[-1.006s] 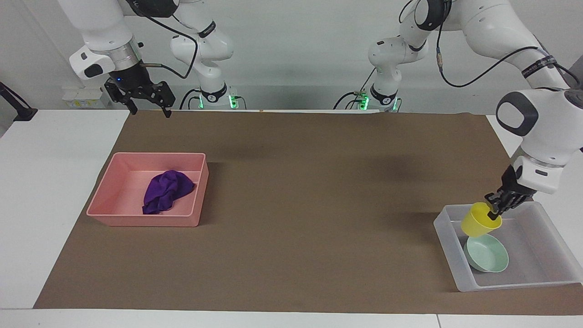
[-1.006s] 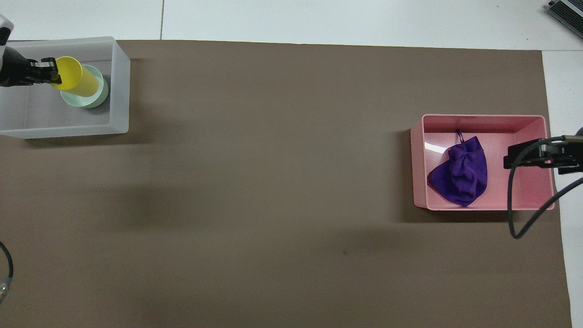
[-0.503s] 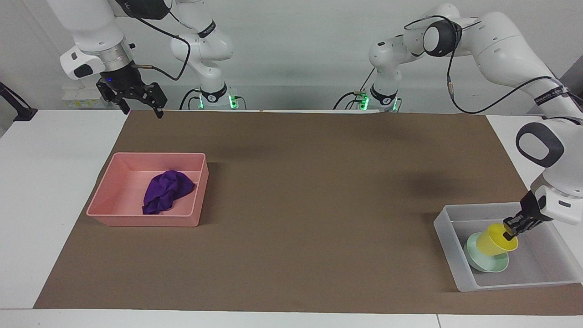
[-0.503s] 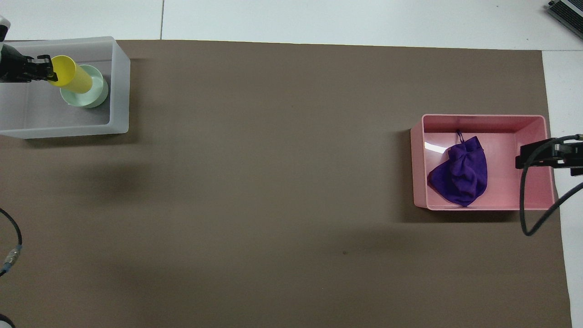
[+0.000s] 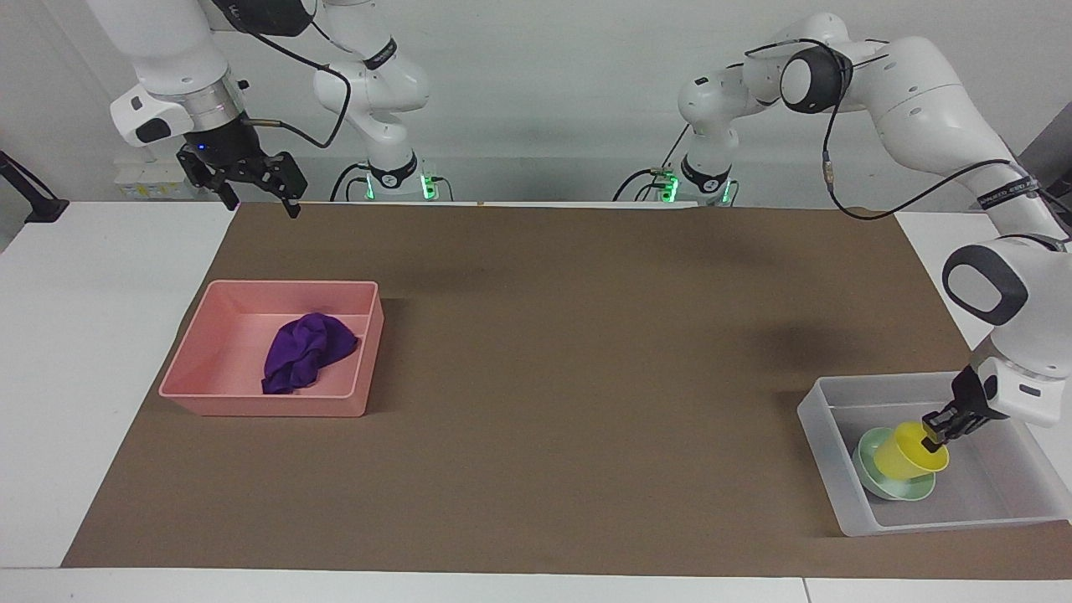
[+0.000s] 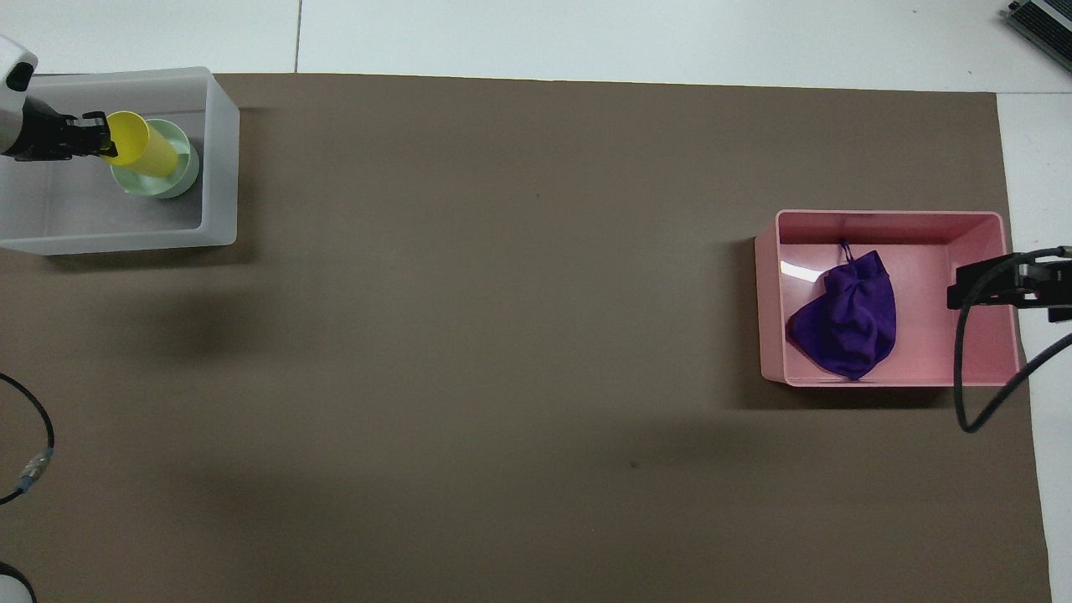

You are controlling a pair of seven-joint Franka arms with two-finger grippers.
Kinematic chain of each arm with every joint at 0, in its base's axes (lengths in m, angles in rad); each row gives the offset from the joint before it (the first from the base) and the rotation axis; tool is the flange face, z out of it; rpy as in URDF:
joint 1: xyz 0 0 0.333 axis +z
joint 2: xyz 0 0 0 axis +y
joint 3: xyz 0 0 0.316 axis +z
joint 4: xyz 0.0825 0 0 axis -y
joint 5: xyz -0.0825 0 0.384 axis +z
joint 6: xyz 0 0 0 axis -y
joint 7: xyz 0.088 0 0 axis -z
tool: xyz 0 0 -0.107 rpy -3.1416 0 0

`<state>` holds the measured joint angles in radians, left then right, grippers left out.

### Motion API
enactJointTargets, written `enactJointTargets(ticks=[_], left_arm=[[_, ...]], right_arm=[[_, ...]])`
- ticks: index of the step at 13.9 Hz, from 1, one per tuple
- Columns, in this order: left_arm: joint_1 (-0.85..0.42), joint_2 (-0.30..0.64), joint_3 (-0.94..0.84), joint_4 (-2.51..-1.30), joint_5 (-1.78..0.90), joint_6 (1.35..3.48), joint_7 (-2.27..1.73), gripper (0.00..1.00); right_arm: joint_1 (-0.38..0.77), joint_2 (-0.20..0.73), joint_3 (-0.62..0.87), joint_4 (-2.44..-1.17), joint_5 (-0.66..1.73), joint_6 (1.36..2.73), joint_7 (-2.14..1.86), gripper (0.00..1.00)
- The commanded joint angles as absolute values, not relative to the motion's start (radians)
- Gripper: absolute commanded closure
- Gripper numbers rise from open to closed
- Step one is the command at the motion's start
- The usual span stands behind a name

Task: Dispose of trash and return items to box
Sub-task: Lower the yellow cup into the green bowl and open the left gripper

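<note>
My left gripper is shut on the rim of the yellow cup, inside the translucent box. The cup is tilted, and its base is down in the mint-green bowl on the box's floor. In the overhead view the left gripper holds the cup over the bowl in the box. The purple cloth lies in the pink bin. My right gripper waits open and empty, raised by the pink bin.
A brown mat covers most of the table, with white table top at both ends. The pink bin stands at the right arm's end and the translucent box at the left arm's end. A black cable hangs from the right arm over the pink bin's end.
My left gripper has lowered the yellow cup from above the box's rim down into the bowl. My right gripper has drawn a little away from the pink bin.
</note>
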<state>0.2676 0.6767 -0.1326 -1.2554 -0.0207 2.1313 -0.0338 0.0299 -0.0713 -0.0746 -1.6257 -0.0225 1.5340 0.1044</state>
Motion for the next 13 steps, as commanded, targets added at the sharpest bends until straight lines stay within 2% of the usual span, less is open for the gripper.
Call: enactJointTargets(ticks=[1, 3, 4, 8, 13], left_arm=[[0.275, 0.652, -0.140, -1.296, -0.014, 2.146, -0.020, 0.60], [0.270, 0.652, -0.138, -1.287, -0.006, 2.123, -0.017, 0.12], [0.271, 0.652, -0.138, -1.278, -0.008, 2.111, 0.003, 0.00], [0.259, 0.539, -0.138, -1.328, -0.008, 2.082, 0.145, 0.00], [0.157, 0.240, -0.138, -1.607, -0.009, 2.065, 0.156, 0.00]], right_arm=[[0.021, -0.100, -0.069, -1.660, -0.018, 1.548, 0.097, 0.00], [0.018, -0.107, -0.069, -1.674, -0.018, 1.549, 0.098, 0.00], [0.018, -0.109, -0.068, -1.675, -0.018, 1.551, 0.098, 0.00], [0.031, -0.109, -0.063, -1.677, -0.018, 1.546, 0.100, 0.00], [0.023, -0.109, -0.064, -1.667, -0.018, 1.526, 0.092, 0.00]])
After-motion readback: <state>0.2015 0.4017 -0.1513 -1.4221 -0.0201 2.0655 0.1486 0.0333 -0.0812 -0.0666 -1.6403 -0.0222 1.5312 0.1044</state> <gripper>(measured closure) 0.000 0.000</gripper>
